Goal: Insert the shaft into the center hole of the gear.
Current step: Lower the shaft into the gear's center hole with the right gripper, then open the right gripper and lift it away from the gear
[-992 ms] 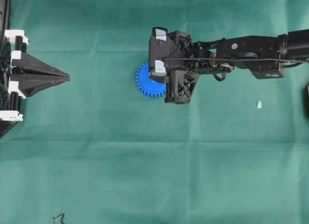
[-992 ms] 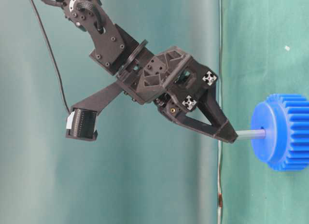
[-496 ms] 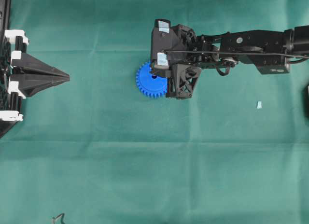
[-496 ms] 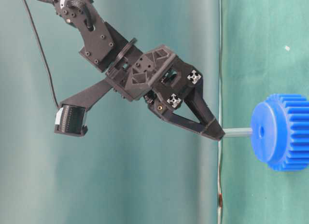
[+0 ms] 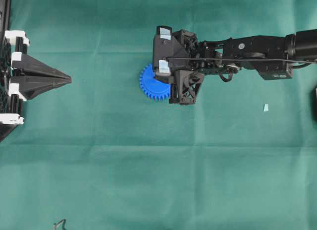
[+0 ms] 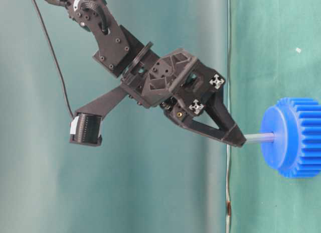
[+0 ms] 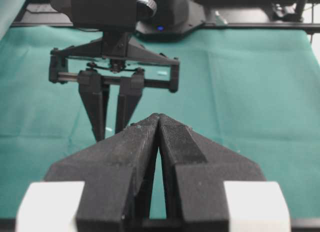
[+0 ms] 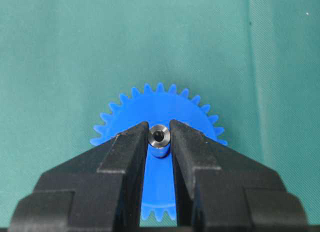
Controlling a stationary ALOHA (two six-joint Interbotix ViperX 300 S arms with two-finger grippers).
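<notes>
A green cloth [image 5: 158, 180] covers the whole table, and everything else sits on or above it. The biggest thing over it is the right arm [image 5: 257, 54], which reaches in from the right edge of the overhead view to the middle of the cloth, where its claw, the right gripper [image 6: 234, 137], hangs above the gear [image 5: 151, 84]. Far to the left, the left gripper [image 5: 67, 80] rests well apart from the work with its two fingers pressed together on nothing, so the right arm is plainly the nearer one and the one doing the job. The gear lies flat on the cloth, a bright blue toothed wheel with its round face turned up toward the claw. The right gripper is clenched on the shaft [image 6: 261, 138], a small silvery pin pinched between the fingertips near its upper end, as the right wrist view shows. The pin's long axis runs from the fingertips straight toward the gear's face, square to it as far as the side view tells, and its free end meets the face at about the middle, where the center hole should be. The hole itself is hidden behind the pin and the fingers, so I cannot tell whether the tip has entered or only rests on the rim. The coming push would seem to run along the pin's own axis, down into the gear. Off to the right lies a small pale scrap [image 5: 266, 107].
</notes>
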